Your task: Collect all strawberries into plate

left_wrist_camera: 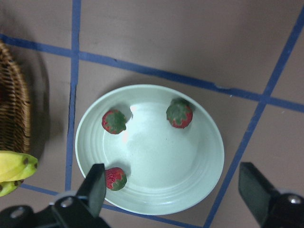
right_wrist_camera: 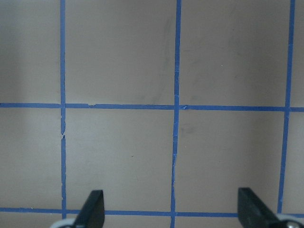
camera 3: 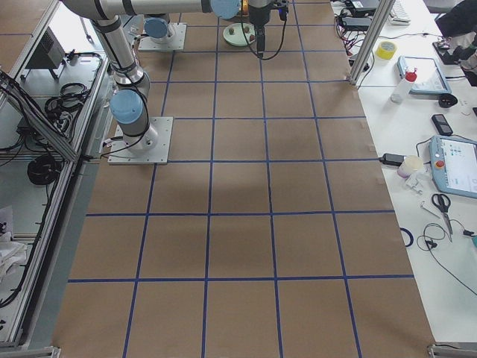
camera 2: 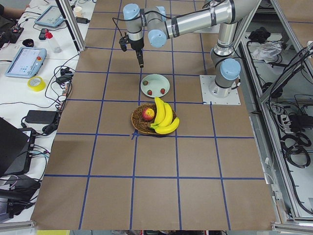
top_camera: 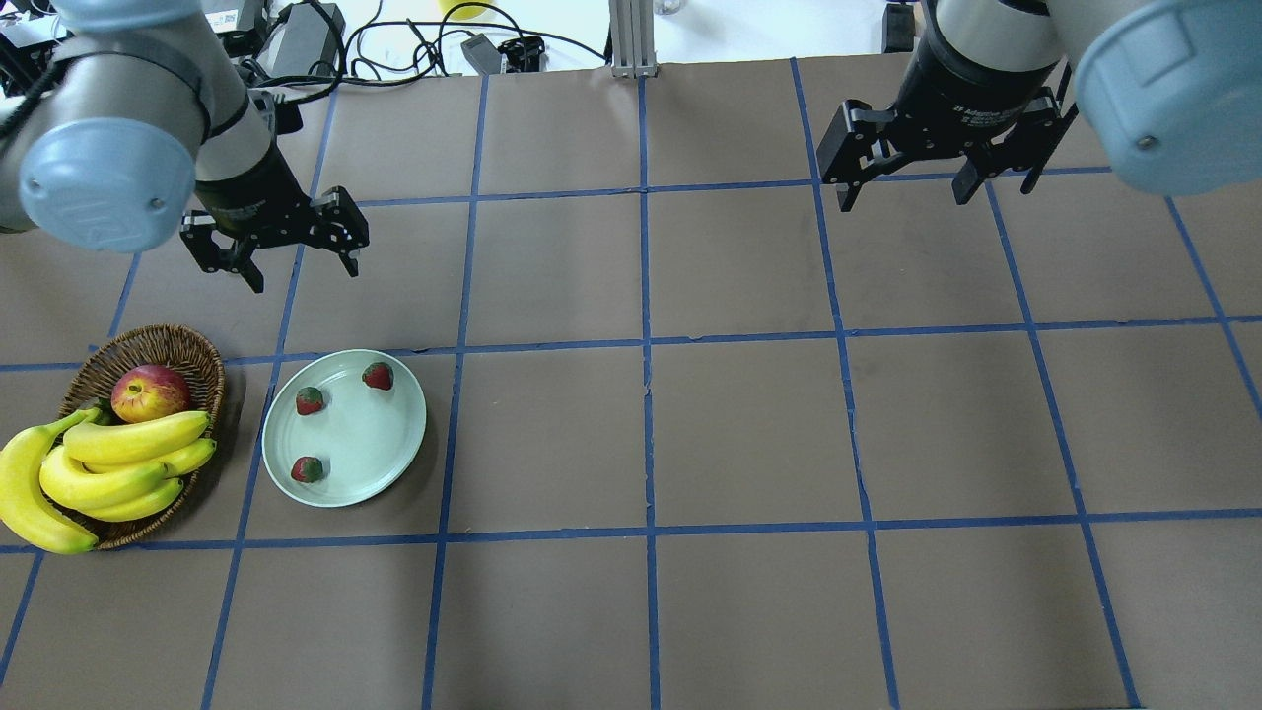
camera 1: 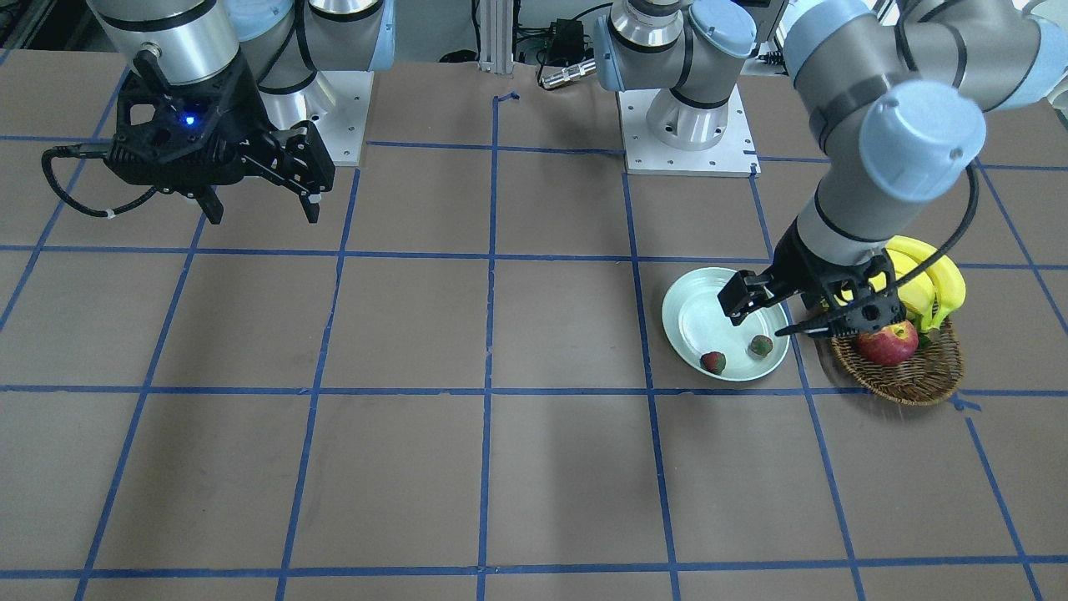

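I could read nothing for certain; the white print (top_camera: 971, 110) just above my right gripper (top_camera: 902, 195) was too blurred.

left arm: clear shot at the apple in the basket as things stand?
Probably yes. The left gripper hangs open and empty near the plate, and the apple sits uncovered in the basket. The bananas lie beside it, not over it.
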You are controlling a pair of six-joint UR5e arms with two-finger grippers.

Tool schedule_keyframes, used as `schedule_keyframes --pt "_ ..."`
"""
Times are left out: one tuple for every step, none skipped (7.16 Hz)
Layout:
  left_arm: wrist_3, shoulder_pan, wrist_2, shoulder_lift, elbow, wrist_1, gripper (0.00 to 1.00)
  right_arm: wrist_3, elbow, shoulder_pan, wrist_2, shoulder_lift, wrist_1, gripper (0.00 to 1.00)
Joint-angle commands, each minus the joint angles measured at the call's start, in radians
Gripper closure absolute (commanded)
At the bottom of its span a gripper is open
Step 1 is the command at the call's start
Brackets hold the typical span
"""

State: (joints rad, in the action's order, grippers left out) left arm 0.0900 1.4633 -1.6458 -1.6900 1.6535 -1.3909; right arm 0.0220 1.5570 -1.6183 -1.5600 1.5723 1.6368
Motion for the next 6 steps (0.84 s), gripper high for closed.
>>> schedule_keyframes --pt "-0.006 0.075 0.011 0.113 -0.029 -0.037 0.00 0.001 0.005 -0.003 0.001 0.002 0.000 0.00" --pt "-0.009 0.084 0.009 0.159 -0.032 -0.110 0.00 0.001 0.009 -0.003 0.003 0.003 0.000 0.00" --pt "-0.054 0.084 0.011 0.211 -0.034 -0.181 0.00 0.001 0.009 -0.003 0.003 0.003 0.002 0.00" --pt "-0.071 0.086 0.018 0.225 -0.026 -0.191 0.00 0.001 0.009 -0.003 0.003 0.003 0.002 0.00" --pt "-0.073 0.086 0.053 0.230 -0.023 -0.197 0.00 0.001 0.009 -0.003 0.003 0.003 0.000 0.00" --pt "-0.075 0.086 0.055 0.230 -0.023 -0.197 0.00 0.001 0.009 -0.003 0.001 0.005 0.000 0.00"
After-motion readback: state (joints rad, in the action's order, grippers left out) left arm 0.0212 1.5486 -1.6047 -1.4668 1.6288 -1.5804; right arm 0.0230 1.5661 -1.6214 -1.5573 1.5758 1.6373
